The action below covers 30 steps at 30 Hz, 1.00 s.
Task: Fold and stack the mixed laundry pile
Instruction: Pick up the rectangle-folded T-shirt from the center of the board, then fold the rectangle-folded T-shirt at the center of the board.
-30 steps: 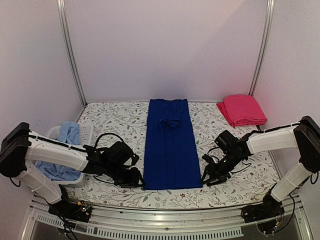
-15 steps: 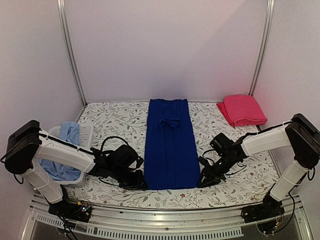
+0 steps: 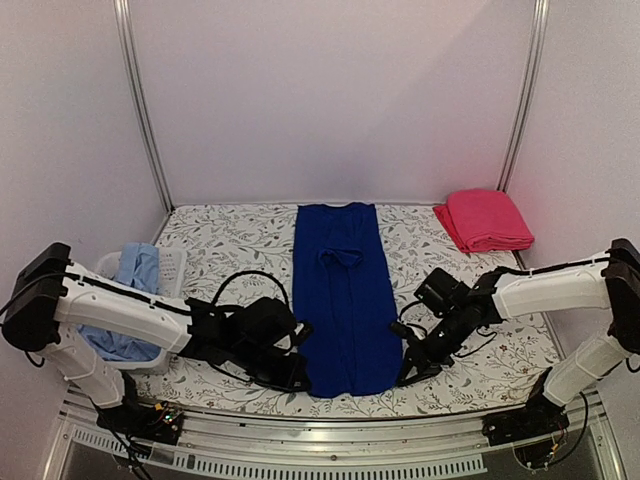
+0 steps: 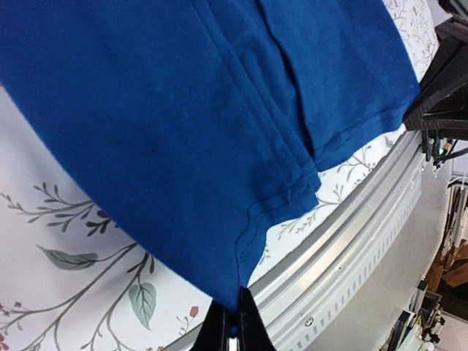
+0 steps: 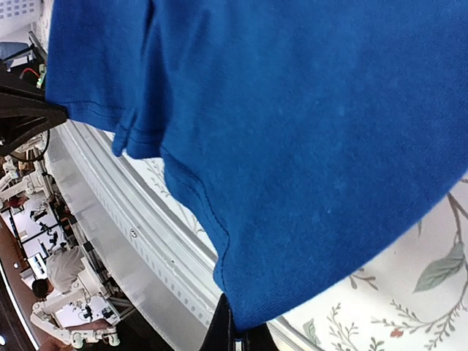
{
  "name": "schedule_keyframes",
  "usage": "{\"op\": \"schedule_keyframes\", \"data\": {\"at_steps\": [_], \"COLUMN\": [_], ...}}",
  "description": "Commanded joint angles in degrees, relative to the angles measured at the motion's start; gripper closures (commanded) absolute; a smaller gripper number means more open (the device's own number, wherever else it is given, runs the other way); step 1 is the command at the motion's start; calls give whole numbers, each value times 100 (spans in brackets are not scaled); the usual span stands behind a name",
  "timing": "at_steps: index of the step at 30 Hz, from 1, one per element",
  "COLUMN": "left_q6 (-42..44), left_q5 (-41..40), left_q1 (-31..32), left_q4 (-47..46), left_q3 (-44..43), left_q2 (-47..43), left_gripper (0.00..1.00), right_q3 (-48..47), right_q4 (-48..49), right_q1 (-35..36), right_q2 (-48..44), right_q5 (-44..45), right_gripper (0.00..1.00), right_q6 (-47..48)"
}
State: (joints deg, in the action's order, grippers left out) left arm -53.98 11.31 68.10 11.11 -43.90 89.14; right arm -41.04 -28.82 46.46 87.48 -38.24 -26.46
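A royal-blue shirt (image 3: 342,295) lies in a long narrow strip down the middle of the table, folded lengthwise. My left gripper (image 3: 305,378) is shut on its near left corner (image 4: 232,289), the cloth pinched between the black fingertips. At the near right corner (image 5: 252,311) my right gripper (image 3: 402,372) is shut on the hem in the same way. Both corners are lifted a little off the cover. A red-pink garment (image 3: 484,219) sits folded at the back right. A light-blue shirt (image 3: 133,290) lies in the basket at the left.
The white perforated basket (image 3: 172,268) stands at the left, behind my left arm. The floral table cover (image 3: 230,240) runs to a metal rail (image 3: 330,455) along the near edge. Walls and upright posts (image 3: 140,110) close in the back and sides.
Both grippers have moved in to the blue shirt's near corners and shut on them. The near hem has pulled toward the front edge and lifted slightly.
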Motion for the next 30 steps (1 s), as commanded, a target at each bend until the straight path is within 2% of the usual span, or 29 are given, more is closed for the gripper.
{"op": "schedule_keyframes", "data": {"at_steps": [1,4,12,21,30], "left_q6": [354,632,1299,1952,2517], "left_q5": [-250,-232,-189,-370,-659], "left_q1": [-272,-677,-1520,-2432,-2984], "left_q4": [332,332,367,333,444], "left_q3": [-133,-283,-1009,-2093,-3334], "left_q2": [-356,-397,197,1256,2281], "left_gripper": [100,100,100,100,100], "right_q3": [-501,-940,-2095,-3219,-4363], "right_q4": [-600,-621,-593,-505,-388], "right_q1": [-36,-157,-781,-1361,-1868], "right_q2": [-396,-185,738,1747,2699], "right_q5": [531,683,1046,1280,1375], "right_gripper": [100,100,100,100,100], "right_q6": [102,253,631,973,1095]}}
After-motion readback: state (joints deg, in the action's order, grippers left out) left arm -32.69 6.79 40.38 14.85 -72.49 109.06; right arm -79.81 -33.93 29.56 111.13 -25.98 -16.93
